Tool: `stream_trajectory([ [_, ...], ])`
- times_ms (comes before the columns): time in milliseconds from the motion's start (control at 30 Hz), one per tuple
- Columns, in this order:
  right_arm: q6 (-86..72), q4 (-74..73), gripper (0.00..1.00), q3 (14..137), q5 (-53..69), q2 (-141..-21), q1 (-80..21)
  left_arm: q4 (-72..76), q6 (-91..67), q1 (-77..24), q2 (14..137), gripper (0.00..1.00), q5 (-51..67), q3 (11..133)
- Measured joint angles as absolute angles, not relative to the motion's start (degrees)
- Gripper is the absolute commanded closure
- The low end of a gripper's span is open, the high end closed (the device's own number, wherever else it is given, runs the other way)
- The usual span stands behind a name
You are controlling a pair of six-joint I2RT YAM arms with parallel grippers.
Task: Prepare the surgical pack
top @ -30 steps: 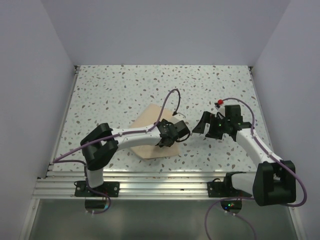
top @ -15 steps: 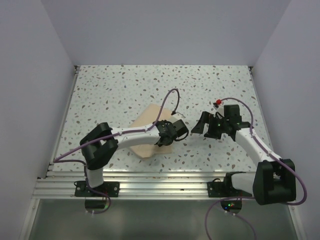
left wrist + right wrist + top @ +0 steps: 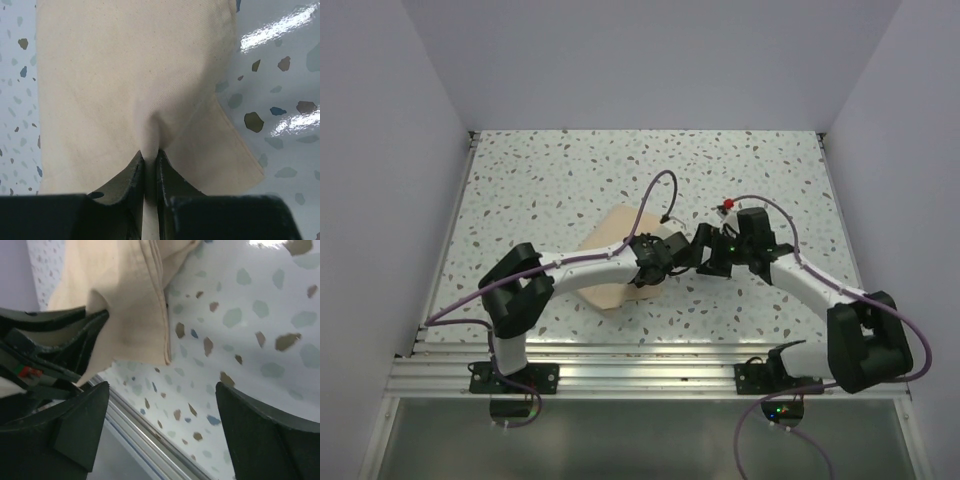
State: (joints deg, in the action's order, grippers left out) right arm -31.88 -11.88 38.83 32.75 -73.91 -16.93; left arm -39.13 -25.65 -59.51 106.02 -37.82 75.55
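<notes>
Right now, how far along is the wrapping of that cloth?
Done: little yet; the surgical pack still lies broad and mostly flat. In hand: the left gripper pinches a fold of it; the right gripper hovers open by its hemmed corner. Left: probably most of the folding.

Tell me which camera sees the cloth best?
Left wrist camera: the cloth fills it, pinched between the left fingers. The top camera sees it partly under the left arm; the right wrist catches only a corner.
</notes>
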Motion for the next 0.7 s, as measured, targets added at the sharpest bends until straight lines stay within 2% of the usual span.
stream_trajectory([
  [67,-36.4,-6.0,0.23,37.5,33.1,-76.0,-18.3,-39.5,-25.6,-59.5,106.0,1.0,-38.3,75.8],
  [100,-38.8,-2.9,0.35,36.5,33.2,-77.4,-19.1,-39.8,-25.6,-59.5,106.0,1.0,-38.5,76.0],
  [133,-41.3,0.3,0.4,35.5,33.3,-79.0,-20.0,-40.1,-25.6,-59.5,106.0,1.0,-38.7,76.3],
  [167,-44.2,3.6,0.57,34.5,33.3,-80.7,-21.0,-40.3,-25.6,-59.5,106.0,1.0,-38.9,76.6],
  [233,-49.4,9.6,0.71,32.9,32.8,-84.4,-23.0,-40.9,-25.4,-59.4,106.0,1.0,-39.1,77.3],
  [267,-51.6,11.7,0.82,32.4,32.4,-85.7,-23.9,-41.2,-25.3,-59.4,106.0,1.0,-39.1,77.6],
  [367,-57.5,19.0,0.89,31.8,31.6,-90.3,-26.3,-41.7,-25.3,-59.2,106.0,1.0,-39.2,78.2],
  [700,-64.7,30.1,0.91,34.8,29.5,-97.2,-29.2,-41.7,-24.5,-59.2,106.0,1.0,-39.2,78.2],
])
